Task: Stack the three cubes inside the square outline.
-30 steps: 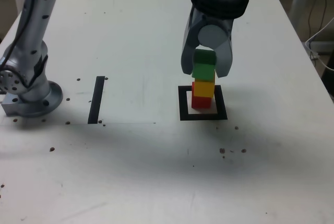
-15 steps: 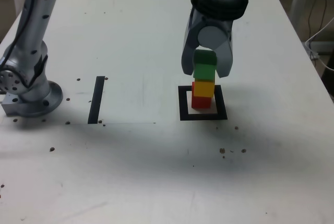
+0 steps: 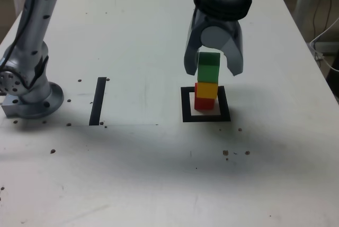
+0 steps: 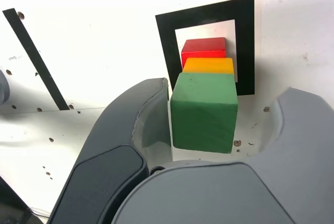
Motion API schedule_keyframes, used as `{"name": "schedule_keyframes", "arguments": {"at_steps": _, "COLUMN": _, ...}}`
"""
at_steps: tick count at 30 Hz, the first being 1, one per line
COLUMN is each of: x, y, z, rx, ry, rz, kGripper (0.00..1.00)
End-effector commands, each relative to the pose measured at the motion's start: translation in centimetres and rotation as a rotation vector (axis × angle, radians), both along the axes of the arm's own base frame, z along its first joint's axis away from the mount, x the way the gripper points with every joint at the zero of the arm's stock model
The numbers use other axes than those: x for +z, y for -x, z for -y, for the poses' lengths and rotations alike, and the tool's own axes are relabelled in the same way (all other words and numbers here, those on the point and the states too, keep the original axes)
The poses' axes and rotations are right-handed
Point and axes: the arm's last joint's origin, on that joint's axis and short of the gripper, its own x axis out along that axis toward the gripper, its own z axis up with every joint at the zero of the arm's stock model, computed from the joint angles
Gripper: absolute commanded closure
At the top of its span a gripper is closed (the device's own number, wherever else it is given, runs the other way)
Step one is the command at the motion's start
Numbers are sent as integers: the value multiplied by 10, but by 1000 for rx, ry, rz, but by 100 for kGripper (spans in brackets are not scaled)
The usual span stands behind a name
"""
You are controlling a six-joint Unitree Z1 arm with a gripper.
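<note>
Going by the exterior view, left to right: arm base (image 3: 34,100) at far left on the table (image 3: 132,174), then the black strip (image 3: 98,101) lying flat, nothing on it. Next, toward the right, the square outline (image 3: 224,111) with the stack in it. Red cube (image 3: 204,103) at the bottom, inside the frame on the white centre; yellow cube (image 3: 207,90) on top of red; green cube (image 3: 208,68) on top of yellow. Wrist view shows the three stepped a bit relative to each other, so not dead flush; can't tell how much is just perspective. Hand (image 3: 213,71) is around the green cube, jaws spread wide. Wrist view has a clear gap on one side; the other jaw is very near the cube, can't tell if it touches. Doesn't look gripped. Step in hand, my read: release of the last cube, stack basically done. Next move: finish clearing both jaws, then back off straight along the approach, slow, no sideways drift. Risk is the near jaw dragging green off yellow, or tipping the column. Labels: no brand, label or writing readable on cubes, hand or table in either view.
</note>
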Motion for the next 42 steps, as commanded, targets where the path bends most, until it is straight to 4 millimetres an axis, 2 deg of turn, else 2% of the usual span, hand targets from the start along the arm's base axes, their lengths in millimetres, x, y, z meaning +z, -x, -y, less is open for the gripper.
{"name": "schedule_keyframes", "arguments": {"at_steps": 1, "x": 9, "y": 9, "z": -2, "rx": 2, "ry": -10, "rz": 0, "kGripper": 0}}
{"name": "schedule_keyframes", "arguments": {"at_steps": 9, "x": 42, "y": 54, "z": -10, "rx": 15, "ry": -64, "rz": 45, "kGripper": 0}}
{"name": "schedule_keyframes", "arguments": {"at_steps": 16, "x": 43, "y": 99, "z": -18, "rx": 45, "ry": -84, "rz": 3, "kGripper": 0}}
{"name": "schedule_keyframes", "arguments": {"at_steps": 21, "x": 27, "y": 132, "z": -21, "rx": 61, "ry": -95, "rz": -54, "kGripper": 0}}
{"name": "schedule_keyframes", "arguments": {"at_steps": 27, "x": -9, "y": 171, "z": -23, "rx": 84, "ry": -84, "rz": -97, "kGripper": 0}}
{"name": "schedule_keyframes", "arguments": {"at_steps": 33, "x": -36, "y": 204, "z": -24, "rx": 108, "ry": -78, "rz": -110, "kGripper": 0}}
{"name": "schedule_keyframes", "arguments": {"at_steps": 38, "x": -51, "y": 229, "z": -26, "rx": 127, "ry": -69, "rz": -104, "kGripper": 0}}
{"name": "schedule_keyframes", "arguments": {"at_steps": 42, "x": -57, "y": 239, "z": -26, "rx": 136, "ry": -55, "rz": -108, "kGripper": 0}}
